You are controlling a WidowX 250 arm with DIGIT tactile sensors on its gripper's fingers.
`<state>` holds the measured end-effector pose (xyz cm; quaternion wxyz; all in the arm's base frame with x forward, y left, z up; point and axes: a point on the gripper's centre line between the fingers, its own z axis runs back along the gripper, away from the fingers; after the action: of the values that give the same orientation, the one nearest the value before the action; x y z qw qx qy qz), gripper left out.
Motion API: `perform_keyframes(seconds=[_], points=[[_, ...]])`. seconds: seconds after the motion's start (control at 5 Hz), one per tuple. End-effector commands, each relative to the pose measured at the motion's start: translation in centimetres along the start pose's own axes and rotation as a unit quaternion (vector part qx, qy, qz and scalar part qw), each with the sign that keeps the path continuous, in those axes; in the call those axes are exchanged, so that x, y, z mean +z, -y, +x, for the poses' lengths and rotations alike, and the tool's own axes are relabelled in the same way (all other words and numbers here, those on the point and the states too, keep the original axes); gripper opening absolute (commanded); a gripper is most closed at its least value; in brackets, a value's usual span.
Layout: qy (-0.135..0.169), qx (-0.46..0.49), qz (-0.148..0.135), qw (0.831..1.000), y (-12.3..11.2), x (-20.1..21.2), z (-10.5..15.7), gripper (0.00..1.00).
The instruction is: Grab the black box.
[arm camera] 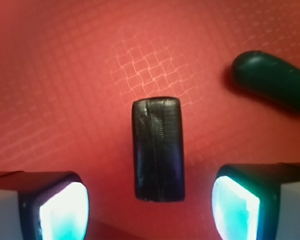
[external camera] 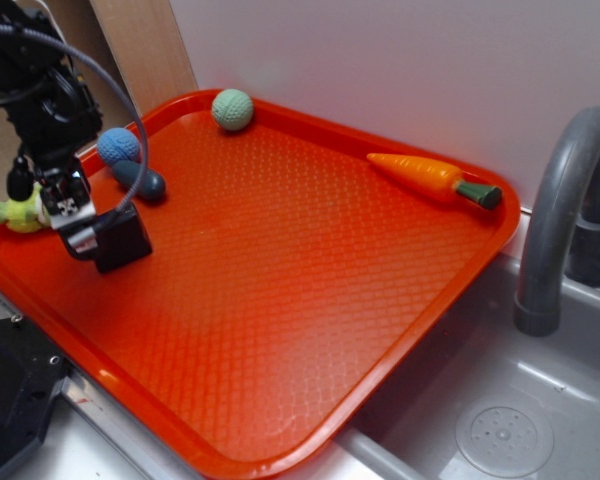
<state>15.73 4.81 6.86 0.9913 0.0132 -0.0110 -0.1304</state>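
The black box [external camera: 125, 238] lies on the left part of the red tray [external camera: 310, 300]. In the wrist view the black box [arm camera: 158, 149] is a matte oblong block lying lengthwise, centred between my fingers. My gripper [external camera: 88, 232] is still above the box, and the arm hides the box's left side in the exterior view. The gripper [arm camera: 150, 207] is open. Its left fingertip [arm camera: 65, 210] and right fingertip [arm camera: 236, 206] stand well apart on either side of the box's near end, with tray showing in the gaps.
A dark blue-grey capsule [external camera: 140, 181] lies just behind the box, seen in the wrist view as the capsule [arm camera: 272, 80]. Also on the tray: blue ball [external camera: 117, 146], green ball [external camera: 232, 109], carrot [external camera: 430, 177], yellow-green toy [external camera: 18, 212]. A grey faucet [external camera: 565, 210] and sink [external camera: 500, 400] are right.
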Motion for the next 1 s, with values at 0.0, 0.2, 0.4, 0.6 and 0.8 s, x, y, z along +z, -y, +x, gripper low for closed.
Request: perform_keyframes(seconds=[0.0,0.2,0.4,0.6,0.8], points=[[0.017,-0.013,0.005,1.000,0.0,-2.2,1.3,1.00],[-0.024,0.019,0.020,0.999,0.0,-3.1,1.3,0.00],[-0.001,0.013,0.023,1.000,0.1,-1.7,0.7,0.00],[0.032,0.028,0.040,0.998,-0.1,0.5,0.3,0.00],[0.057,0.038,0.040,0.997,0.2,4.5,0.9,0.00]])
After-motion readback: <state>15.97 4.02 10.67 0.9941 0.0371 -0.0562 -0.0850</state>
